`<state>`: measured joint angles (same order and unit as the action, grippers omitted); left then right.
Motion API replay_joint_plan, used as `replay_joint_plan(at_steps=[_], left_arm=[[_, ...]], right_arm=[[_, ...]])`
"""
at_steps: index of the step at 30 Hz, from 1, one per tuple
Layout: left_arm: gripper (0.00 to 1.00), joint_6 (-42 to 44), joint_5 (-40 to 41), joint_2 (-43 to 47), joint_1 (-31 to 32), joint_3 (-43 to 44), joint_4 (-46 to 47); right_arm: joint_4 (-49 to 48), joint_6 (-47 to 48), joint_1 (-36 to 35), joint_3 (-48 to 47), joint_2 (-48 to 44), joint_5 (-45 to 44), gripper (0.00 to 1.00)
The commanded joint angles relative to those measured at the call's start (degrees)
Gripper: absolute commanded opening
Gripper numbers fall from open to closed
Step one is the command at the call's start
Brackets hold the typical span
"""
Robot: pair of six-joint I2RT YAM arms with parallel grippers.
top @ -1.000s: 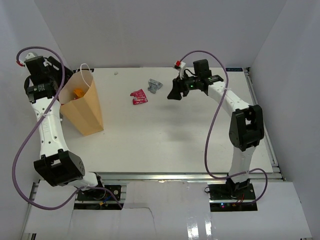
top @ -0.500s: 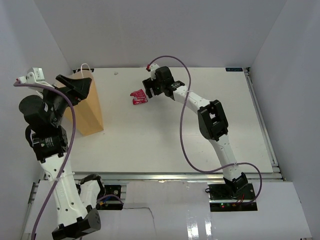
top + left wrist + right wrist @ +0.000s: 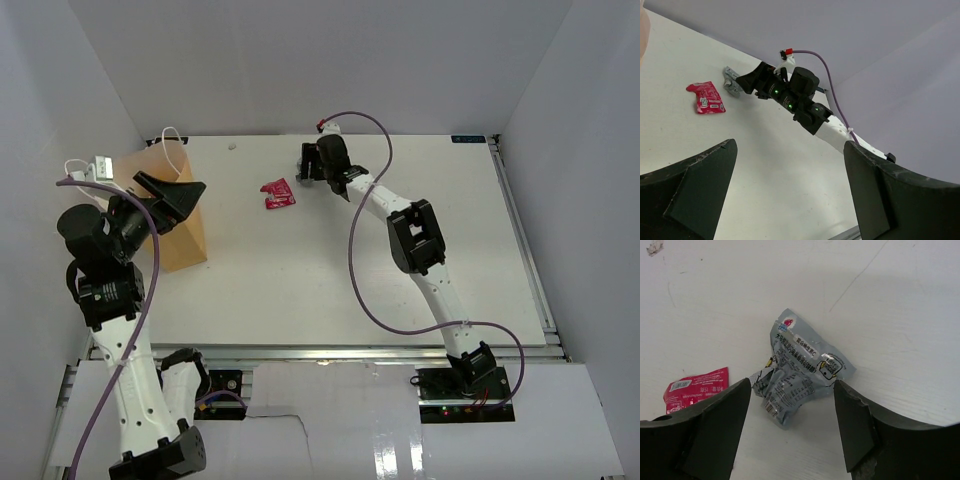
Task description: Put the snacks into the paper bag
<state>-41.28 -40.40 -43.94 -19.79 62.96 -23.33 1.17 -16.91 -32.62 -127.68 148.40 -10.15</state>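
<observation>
I'm at the pick-up step: my right gripper [image 3: 791, 387] hangs open with the grey wrapper [image 3: 800, 365] on the bench [image 3: 890, 315] between its fingers [image 3: 715, 430], red wrapper [image 3: 695, 390] off to its left; next, I judge, I must lower, close and carry it to the paper bag [image 3: 175, 235] by my open left gripper [image 3: 790, 145].

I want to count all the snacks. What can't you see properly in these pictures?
Inside the paper bag: in the top view, the left gripper covers much of its mouth, so its contents are hidden.
Grey packet: in the top view, it is hidden under the right gripper.
Red packet: in the right wrist view, it is partly behind a finger.
Packet print: only partly readable, even in the right wrist view.
</observation>
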Motion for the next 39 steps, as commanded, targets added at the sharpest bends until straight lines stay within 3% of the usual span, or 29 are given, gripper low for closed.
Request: replay_joint_plan(at_steps=[1, 7, 18, 23, 26, 29, 32, 35, 39], left_arm=[[0.98, -1.0, -1.9, 0.7, -0.2, -0.8, 0.3], [0.98, -2.6, -2.0, 1.2, -0.2, -1.3, 0.1], [0.98, -7.5, -6.5, 0.8, 0.0, -2.9, 0.5], [0.98, -8.5, -6.2, 0.0, 3.5, -3.8, 2.1], [0.98, -8.7, -2.6, -1.1, 9.4, -4.2, 2.9], [0.98, -8.7, 4.8, -3.9, 23.2, -4.4, 4.0], [0.98, -7.7, 12.7, -8.5, 33.1, -3.5, 4.3], [0.98, -8.3, 19.0, -13.0, 38.6, -2.6, 4.6], [0.98, -12.4, 22.9, -17.3, 41.7, -4.8, 8.8]], right_arm=[[-4.2, -7.9, -0.7, -2.8, 1.1, 1.2, 0.72], [-3.3, -8.1, -1.0, -1.1, 2.4, -0.7, 0.65], [-2.8, -6.8, -0.3, 3.5, 1.5, 3.5, 0.31], [-2.8, -5.7, 0.3, 8.1, -0.6, 7.0, 0.17], [-2.8, -3.8, 0.7, 11.3, -3.0, 8.6, 0.09], [-2.9, -1.4, 1.2, 14.9, -5.7, 11.6, 0.08], [-3.2, 1.9, 1.9, 19.5, -9.8, 15.2, 0.08], [-3.9, 4.2, 3.2, 26.6, -15.6, 20.8, 0.08], [-5.0, 6.9, 6.2, 36.8, -23.8, 34.5, 0.08]])
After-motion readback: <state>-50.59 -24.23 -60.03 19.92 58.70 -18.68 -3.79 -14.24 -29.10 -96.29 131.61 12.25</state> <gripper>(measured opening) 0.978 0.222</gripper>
